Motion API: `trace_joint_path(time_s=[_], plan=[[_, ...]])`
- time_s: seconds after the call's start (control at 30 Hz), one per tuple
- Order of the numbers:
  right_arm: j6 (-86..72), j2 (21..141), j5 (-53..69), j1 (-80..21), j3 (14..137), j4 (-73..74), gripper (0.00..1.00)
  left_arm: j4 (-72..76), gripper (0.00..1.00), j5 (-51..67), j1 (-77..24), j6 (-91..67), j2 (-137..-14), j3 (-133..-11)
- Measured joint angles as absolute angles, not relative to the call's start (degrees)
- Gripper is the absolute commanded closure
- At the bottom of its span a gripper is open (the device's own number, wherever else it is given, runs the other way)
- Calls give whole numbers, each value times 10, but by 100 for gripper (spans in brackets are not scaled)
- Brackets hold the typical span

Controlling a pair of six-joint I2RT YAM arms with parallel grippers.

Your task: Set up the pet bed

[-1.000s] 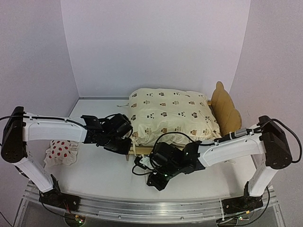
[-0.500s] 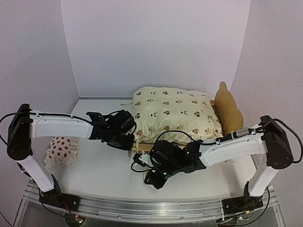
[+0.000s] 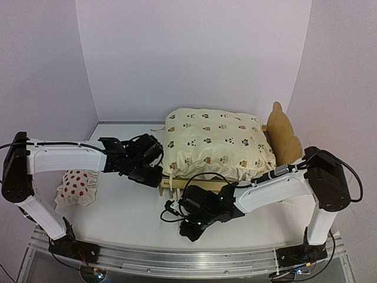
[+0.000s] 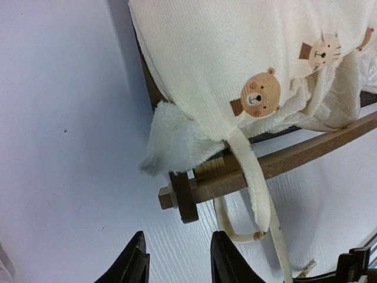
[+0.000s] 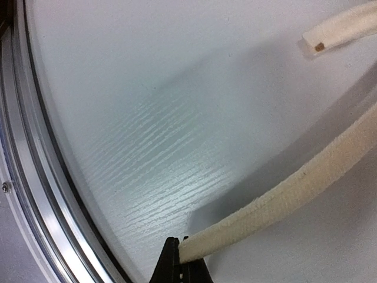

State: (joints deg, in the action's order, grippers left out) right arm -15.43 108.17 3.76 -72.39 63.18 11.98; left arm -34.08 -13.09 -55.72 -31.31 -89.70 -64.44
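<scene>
The pet bed of light plywood stands at the middle right of the table, with a cream bear-print cushion lying on it. In the left wrist view the bed's corner post and its rail sit just ahead of my left gripper, which is open and holds nothing. The cushion hangs over that corner, and a cream tie strap dangles from it. My right gripper is low over the table in front of the bed, shut on the end of a cream tie strap.
A small white pillow with red spots lies at the left, under the left arm. The metal rail of the table's near edge is close to the right gripper. White walls enclose the back and sides.
My left gripper has opened and hardly moved, still by the bed's corner. The right gripper has shifted slightly left and toward the near edge, still holding the strap.
</scene>
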Motion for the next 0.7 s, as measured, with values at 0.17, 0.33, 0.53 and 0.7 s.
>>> trace_joint_path(time_s=[0.17, 0.33, 0.53, 0.7], plan=[[-168, 1096, 59, -716, 653, 120, 72, -352, 61, -119, -560, -313, -859, -639], [-183, 1096, 88, -694, 652, 121, 56, -359, 60, -92, -568, -313, -836, -625], [-185, 1067, 106, -669, 635, 125, 51, -358, 54, -56, -593, -314, -832, -614], [-185, 1004, 107, -658, 601, 131, 50, -354, 48, -45, -615, -315, -833, -614]])
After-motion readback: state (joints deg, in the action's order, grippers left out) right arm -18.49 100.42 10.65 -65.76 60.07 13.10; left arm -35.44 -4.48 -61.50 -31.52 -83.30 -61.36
